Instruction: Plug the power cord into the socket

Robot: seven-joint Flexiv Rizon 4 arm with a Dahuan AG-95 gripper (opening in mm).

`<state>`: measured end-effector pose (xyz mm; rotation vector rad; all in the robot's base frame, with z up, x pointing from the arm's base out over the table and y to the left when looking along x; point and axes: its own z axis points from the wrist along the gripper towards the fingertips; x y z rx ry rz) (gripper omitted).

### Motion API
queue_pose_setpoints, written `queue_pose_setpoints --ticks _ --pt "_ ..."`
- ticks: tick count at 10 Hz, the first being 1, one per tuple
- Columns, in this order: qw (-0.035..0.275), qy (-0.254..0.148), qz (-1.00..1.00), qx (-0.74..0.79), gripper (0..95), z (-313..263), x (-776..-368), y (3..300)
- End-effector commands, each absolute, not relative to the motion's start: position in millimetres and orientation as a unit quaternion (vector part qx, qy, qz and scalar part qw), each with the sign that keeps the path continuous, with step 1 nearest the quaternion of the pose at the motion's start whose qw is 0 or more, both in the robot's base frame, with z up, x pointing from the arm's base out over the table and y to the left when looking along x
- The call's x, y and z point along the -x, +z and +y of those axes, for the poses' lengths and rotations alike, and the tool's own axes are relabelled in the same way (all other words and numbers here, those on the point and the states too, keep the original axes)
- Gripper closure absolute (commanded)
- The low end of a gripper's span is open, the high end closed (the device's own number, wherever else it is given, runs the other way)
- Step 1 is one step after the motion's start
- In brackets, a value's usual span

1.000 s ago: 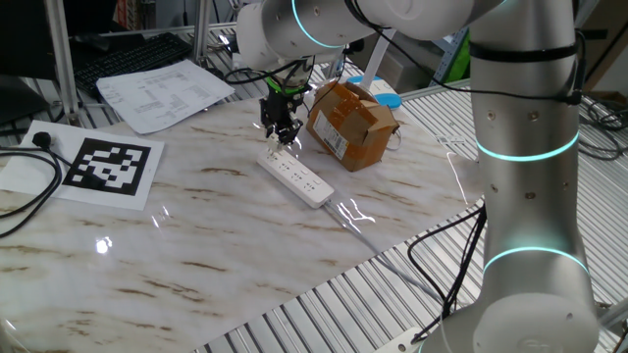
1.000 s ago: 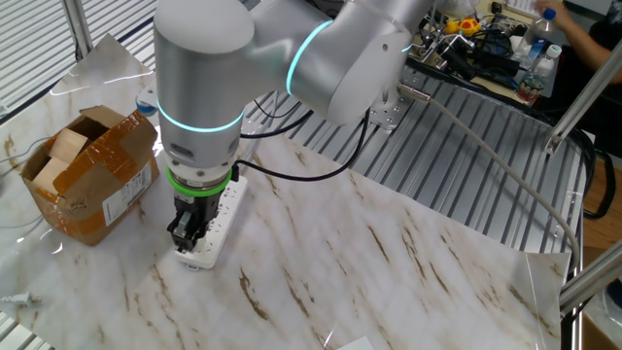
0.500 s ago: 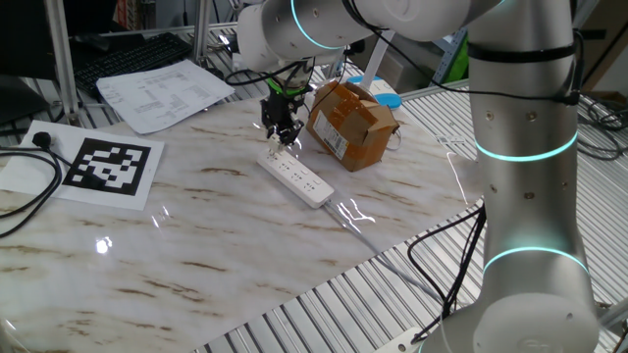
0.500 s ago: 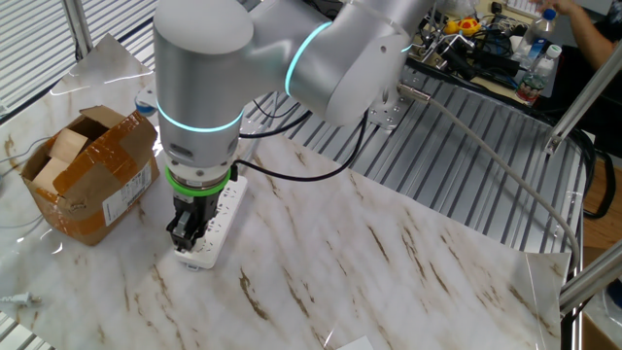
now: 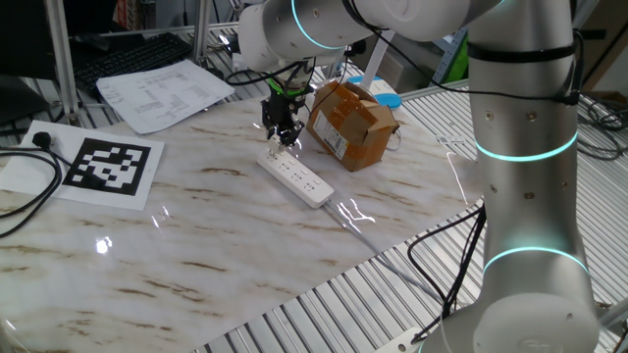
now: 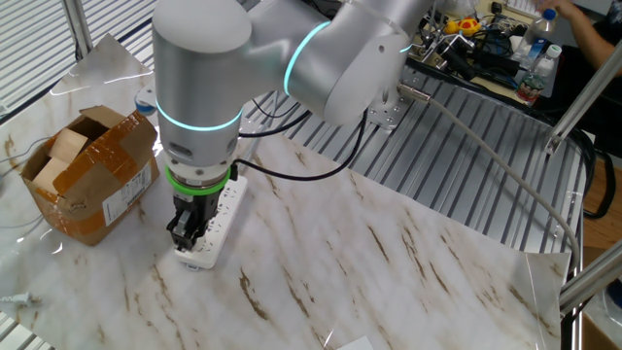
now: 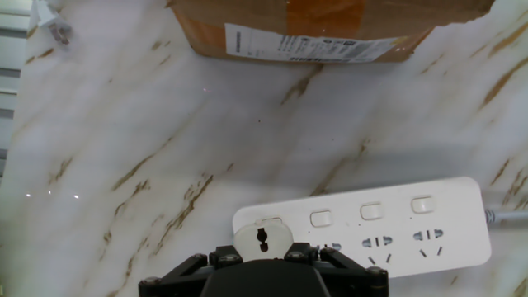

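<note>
The power cord's small round white plug [image 7: 262,238], with dark marks on its face, sits between my gripper's [image 7: 261,256] black fingers. The gripper is shut on it. The plug stands over the end outlet of the socket [image 7: 396,224], a long white power strip lying flat on the marble table. In the fixed views the gripper [image 5: 280,134] [image 6: 188,237] points straight down at the strip's [image 5: 296,177] [image 6: 224,206] end nearest the box. Whether the prongs are in the outlet is hidden by the fingers.
A taped brown cardboard box [image 5: 350,123] [image 6: 87,175] [image 7: 330,29] stands close beside the strip. The strip's pale cable [image 5: 359,222] runs toward the table's front edge. A black-and-white marker sheet [image 5: 110,167], printed papers [image 5: 162,93] and a black cable [image 5: 25,211] lie to the left.
</note>
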<state>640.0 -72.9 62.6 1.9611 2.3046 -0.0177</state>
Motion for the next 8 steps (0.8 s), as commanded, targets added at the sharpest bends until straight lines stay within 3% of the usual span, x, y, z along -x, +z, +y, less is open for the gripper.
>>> queue_pose_setpoints --ticks 1,8 --pt "0.057 -0.004 0.760 -0.647 95.0 -72.4 -640.0 61.5" --pt "0.057 -0.012 0.762 -0.645 95.0 -71.9 -639.3 60.0"
